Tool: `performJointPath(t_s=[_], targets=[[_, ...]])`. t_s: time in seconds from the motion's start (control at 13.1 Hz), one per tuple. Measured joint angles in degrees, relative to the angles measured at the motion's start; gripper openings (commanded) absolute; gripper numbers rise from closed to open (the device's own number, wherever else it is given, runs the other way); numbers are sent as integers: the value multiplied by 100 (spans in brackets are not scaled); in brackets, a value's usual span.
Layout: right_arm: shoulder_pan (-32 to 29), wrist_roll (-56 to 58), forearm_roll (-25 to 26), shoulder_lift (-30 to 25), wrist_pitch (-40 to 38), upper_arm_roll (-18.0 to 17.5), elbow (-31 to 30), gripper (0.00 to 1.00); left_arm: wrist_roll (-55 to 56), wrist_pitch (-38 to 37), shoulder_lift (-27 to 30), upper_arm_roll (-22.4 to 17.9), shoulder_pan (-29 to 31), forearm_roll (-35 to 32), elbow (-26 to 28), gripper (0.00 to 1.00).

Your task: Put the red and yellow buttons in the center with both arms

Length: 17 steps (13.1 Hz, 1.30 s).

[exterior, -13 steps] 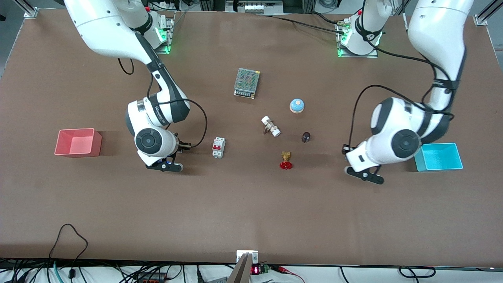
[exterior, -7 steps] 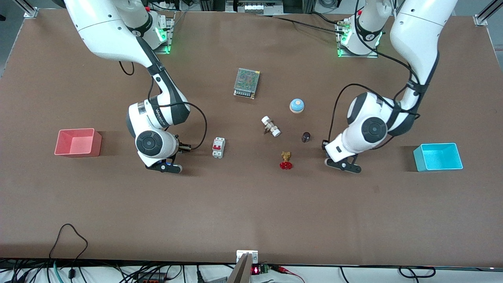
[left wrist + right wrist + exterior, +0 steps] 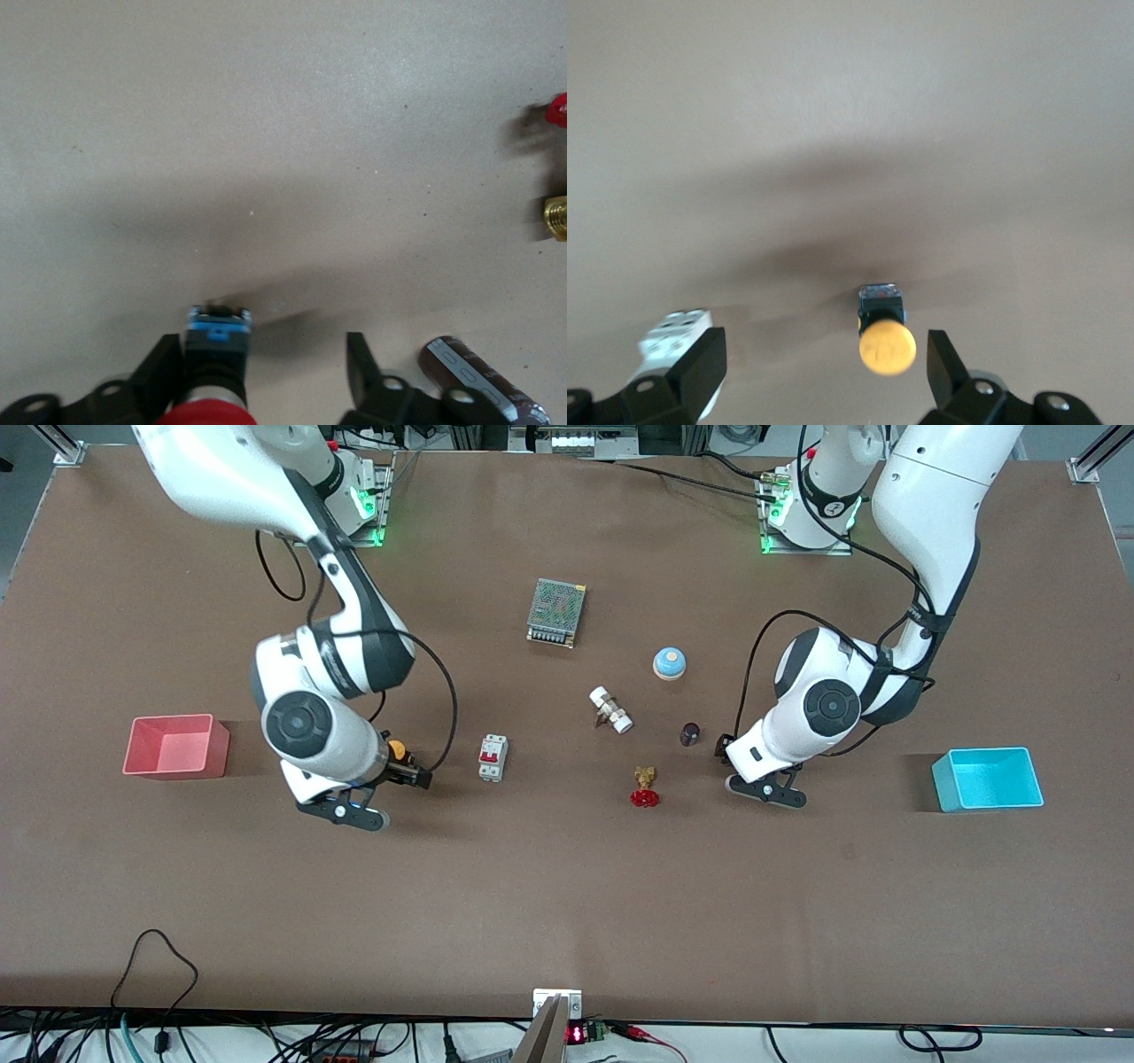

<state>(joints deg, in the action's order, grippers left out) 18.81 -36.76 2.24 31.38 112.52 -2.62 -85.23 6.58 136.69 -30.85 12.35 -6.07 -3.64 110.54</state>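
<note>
The right arm bends down toward its end of the table with its right gripper [image 3: 824,354] spread wide and empty, while the left arm reaches in near the middle, its left gripper [image 3: 266,367] parted, one finger [image 3: 164,367] against a red button [image 3: 211,390].

Red bin [image 3: 175,746] and blue bin [image 3: 988,778] sit at the table's ends (well apart)
</note>
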Motion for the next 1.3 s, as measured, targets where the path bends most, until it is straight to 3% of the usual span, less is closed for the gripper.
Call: performJointPath(t_s=[0.31, 0.61, 0.92, 1.07, 1.3], targets=[[-261, 293, 0, -875, -599, 35, 6, 100, -35, -8, 164, -26, 48, -29, 0, 100], [-582, 1413, 14, -1169, -1559, 180, 305, 100, -60, -94, 330, -41, 220, -48, -67, 100], [-1516, 3480, -15, -1631, -2193, 573, 559, 100, -66, -2110, 769, -88, 314, -53, -1143, 100], [-1765, 3696, -63, -1999, -2466, 713, 457, 100, -67, -3086, 858, -109, 390, -180, -1850, 100], [-1762, 3759, -91, -2472, -2266, 780, -59, 100, -67, -4308, 881, -110, 481, -306, -2713, 100]])
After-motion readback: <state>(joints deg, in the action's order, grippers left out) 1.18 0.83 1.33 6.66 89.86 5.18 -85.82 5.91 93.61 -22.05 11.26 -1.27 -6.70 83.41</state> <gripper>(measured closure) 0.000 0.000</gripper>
